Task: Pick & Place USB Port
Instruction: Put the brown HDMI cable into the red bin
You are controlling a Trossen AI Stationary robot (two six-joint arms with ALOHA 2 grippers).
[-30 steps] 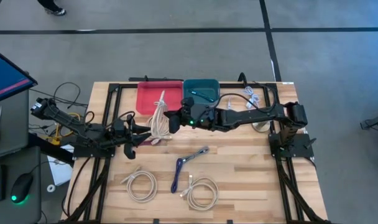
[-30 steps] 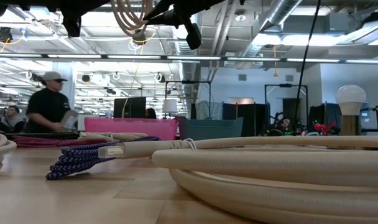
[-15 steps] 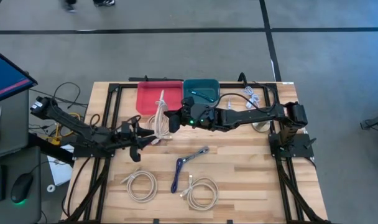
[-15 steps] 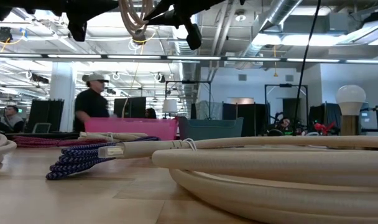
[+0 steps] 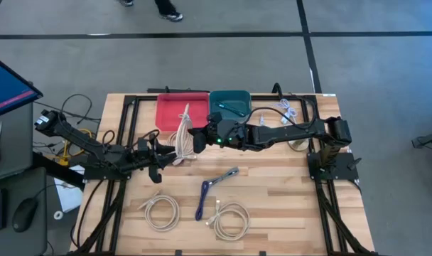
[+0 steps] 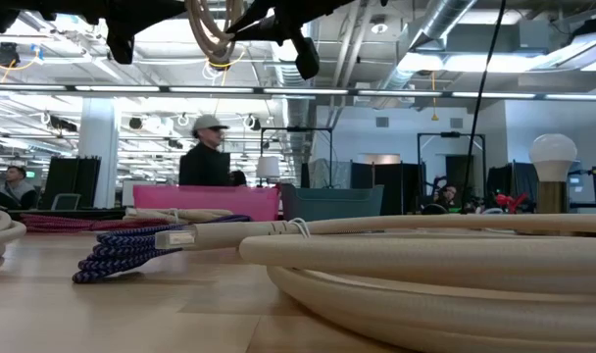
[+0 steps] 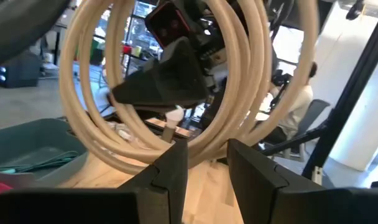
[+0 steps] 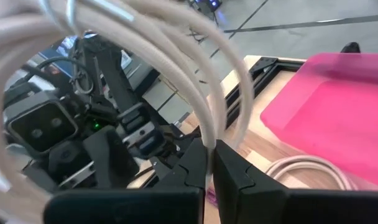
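Observation:
A cream USB cable coil (image 5: 180, 133) hangs in the air between the two arms, in front of the pink tray (image 5: 170, 107); in the low view the coil (image 6: 213, 29) is well above the table. My right gripper (image 5: 193, 139) comes from the table's right and is shut on it. My left gripper (image 5: 165, 152) is open and comes from the left. In the left wrist view its fingers (image 7: 175, 163) stand just below the lower bend of the coil (image 7: 145, 134). A teal tray (image 5: 234, 96) sits beside the pink one. My right gripper (image 8: 209, 152) pinches a single strand of the coil (image 8: 209, 134) between its two fingers, lying across it and coming roughly level from the table's right. The coil is lifted clear and its loops hang around the fingers. My left gripper: I cannot tell whether it touches the coil.
On the near half of the table lie two more cream coils (image 5: 161, 211) (image 5: 230, 219) and a blue braided cable (image 5: 209, 190). A white cable (image 5: 287, 110) lies near the far right corner. Another cream cable (image 8: 313, 169) lies beside the pink tray. A person (image 6: 208, 157) walks behind the table.
My left gripper has barely moved. The right gripper and the coil have stayed about where they were. The person behind the table has walked on.

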